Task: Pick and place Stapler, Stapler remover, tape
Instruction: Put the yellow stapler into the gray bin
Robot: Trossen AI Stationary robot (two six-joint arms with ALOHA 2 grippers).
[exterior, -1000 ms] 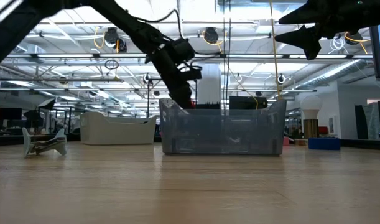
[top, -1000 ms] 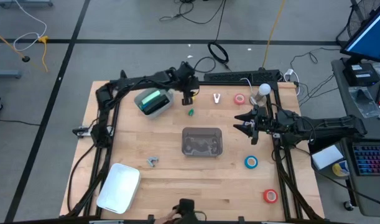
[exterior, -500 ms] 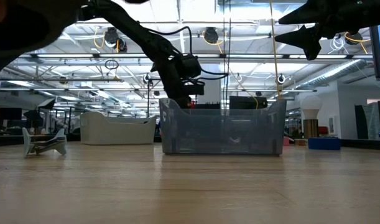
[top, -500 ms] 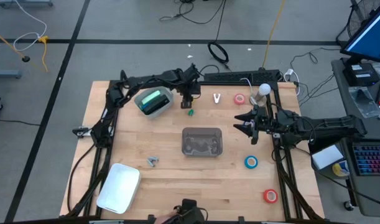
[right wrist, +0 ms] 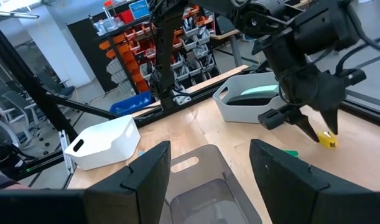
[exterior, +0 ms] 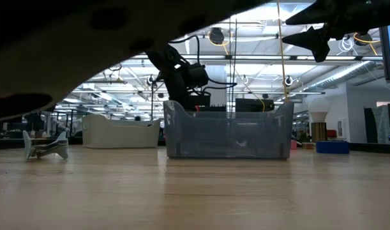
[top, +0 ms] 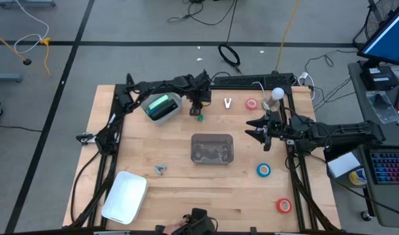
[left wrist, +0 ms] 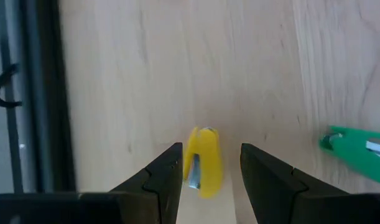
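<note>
Evidently little is done: the left gripper [left wrist: 209, 163] hangs with jaws parted around a small yellow piece [left wrist: 203, 160] on the table [top: 179, 166], not yet gripped. Tape rolls [top: 263, 170] lie unmoved beside the idle, half-open right gripper [top: 255, 128].

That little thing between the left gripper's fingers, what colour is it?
Yellow, clearest in the left wrist view.
</note>
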